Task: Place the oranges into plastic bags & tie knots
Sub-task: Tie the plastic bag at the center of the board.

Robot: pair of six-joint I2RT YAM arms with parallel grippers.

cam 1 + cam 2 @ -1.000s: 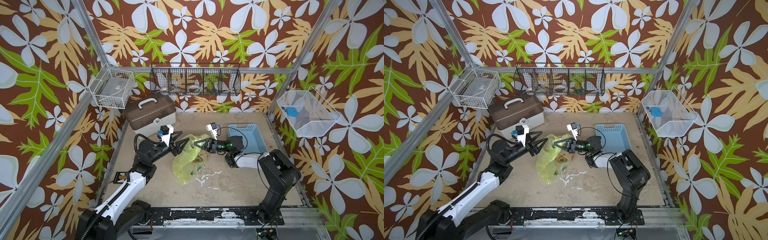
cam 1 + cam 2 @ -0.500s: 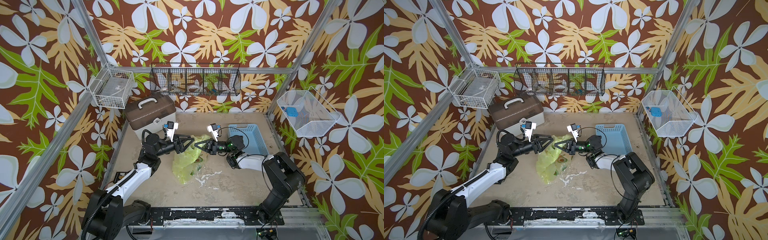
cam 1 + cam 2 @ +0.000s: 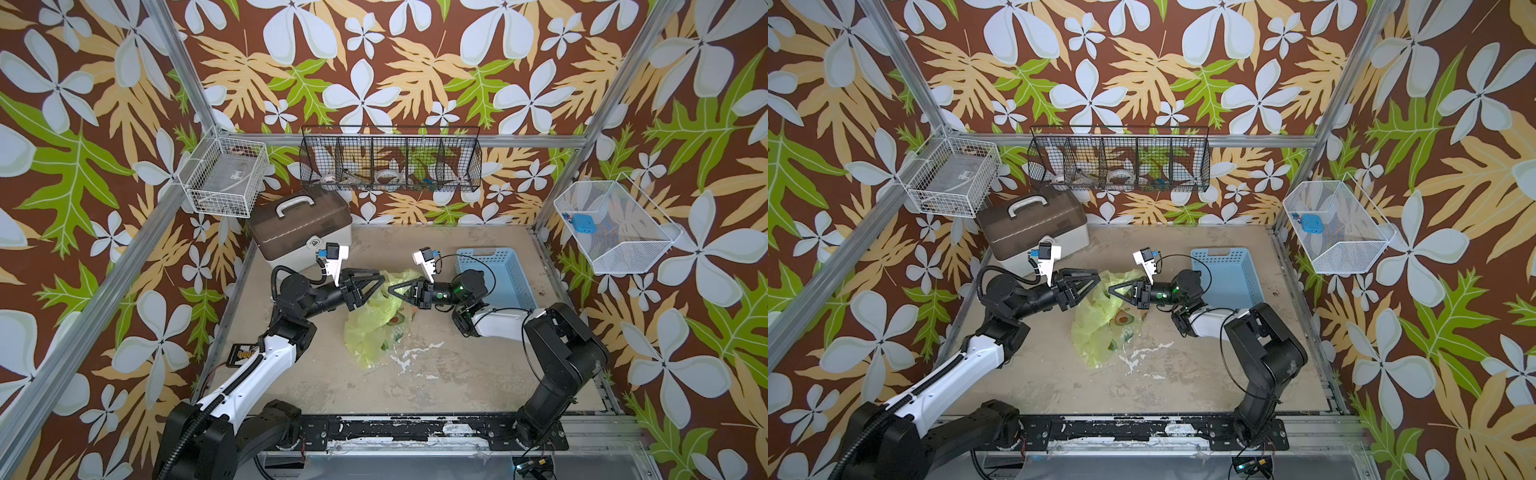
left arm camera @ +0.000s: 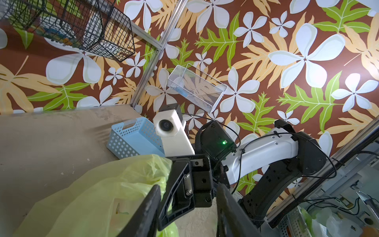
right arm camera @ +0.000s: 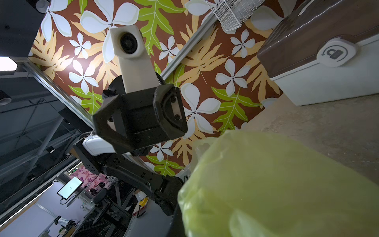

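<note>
**Bag pinched mid-tabletop between two arms**

In both top views the plastic bag [image 3: 374,328] [image 3: 1096,328] sags mid-tabletop. Its top edge is pinched in the closed right end effector [image 3: 391,289]. The left end effector [image 5: 139,121] faces it with jaws apart and empty, a gap plainest in the right wrist view. Bare tabletop [image 3: 457,374] lies in front, and the blue basket [image 3: 478,251] sits back right.

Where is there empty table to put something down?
Bare table lies between the bag and front rail, and between the brown case and blue basket. Crowded: left gripper and right gripper meet over the bag.
</note>
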